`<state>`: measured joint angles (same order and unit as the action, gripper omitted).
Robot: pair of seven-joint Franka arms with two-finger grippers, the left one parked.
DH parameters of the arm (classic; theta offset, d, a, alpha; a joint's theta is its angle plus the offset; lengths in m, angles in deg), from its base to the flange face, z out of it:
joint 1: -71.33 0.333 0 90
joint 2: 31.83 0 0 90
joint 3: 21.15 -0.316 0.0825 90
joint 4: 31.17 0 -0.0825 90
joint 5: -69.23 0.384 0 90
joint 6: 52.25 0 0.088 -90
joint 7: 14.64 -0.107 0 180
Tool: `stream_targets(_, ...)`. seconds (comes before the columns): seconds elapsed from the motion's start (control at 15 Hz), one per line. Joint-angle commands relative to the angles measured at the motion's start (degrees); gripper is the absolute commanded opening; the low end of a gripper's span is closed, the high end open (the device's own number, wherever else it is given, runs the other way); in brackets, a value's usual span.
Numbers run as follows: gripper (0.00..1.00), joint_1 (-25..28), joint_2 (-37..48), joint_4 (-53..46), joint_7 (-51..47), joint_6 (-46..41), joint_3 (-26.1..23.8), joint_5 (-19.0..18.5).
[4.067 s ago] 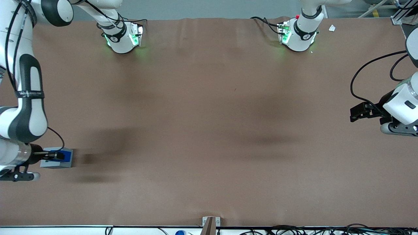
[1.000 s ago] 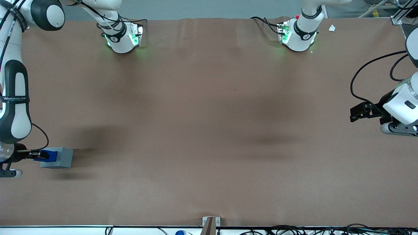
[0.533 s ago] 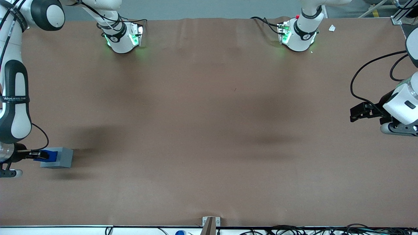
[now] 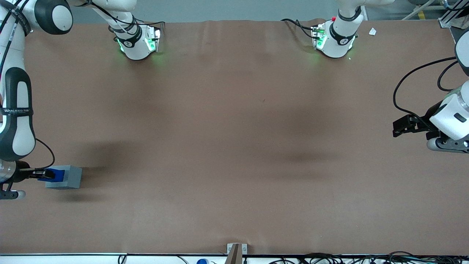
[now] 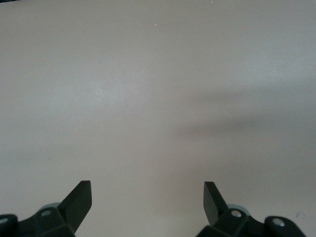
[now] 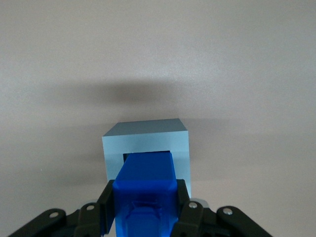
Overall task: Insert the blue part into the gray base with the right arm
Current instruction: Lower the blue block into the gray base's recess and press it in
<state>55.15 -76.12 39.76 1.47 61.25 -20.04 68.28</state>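
Fingers [image 6: 106, 207] black, pressed flat vs. both sides of the blue part [image 6: 145, 190], so the gripper [image 6: 144, 211] is clamped on it, no gap visible btw. pads and plastic. In the front view the gripper [image 4: 38, 175] sits low at the working arm's end of the table, w/ the blue part [image 4: 49, 173] sticking out from it over the gray base [image 4: 67, 177]. Wrist cam shows the part's leading end reaching into the square recess in the top of the gray base [image 6: 146, 143]; can't tell if it's touching the recess floor or walls, or just hanging in the opening. Part looks roughly centred in the recess, lined up w/ the cube's edges. A small square notch shows on the part's near face, btw. the fingers. Base itself sits flat on the brown table cover [image 4: 234, 146], light gray, a dark shadow spread on the cover next to it. Going back from the gripper: the right arm [image 4: 16, 106], white w/ black oval panels and a lettered black band, runs down along the table's edge toward the block, a thin black cable looping near the wrist.
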Motion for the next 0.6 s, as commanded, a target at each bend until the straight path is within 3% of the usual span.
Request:
stream_targets(0.0,0.00,0.10,-1.41,1.85,-1.34,1.81,-1.02,0.51)
stream_targets(0.53,0.00,0.19,-1.41,3.08,-1.78,2.16,-1.02,0.51)
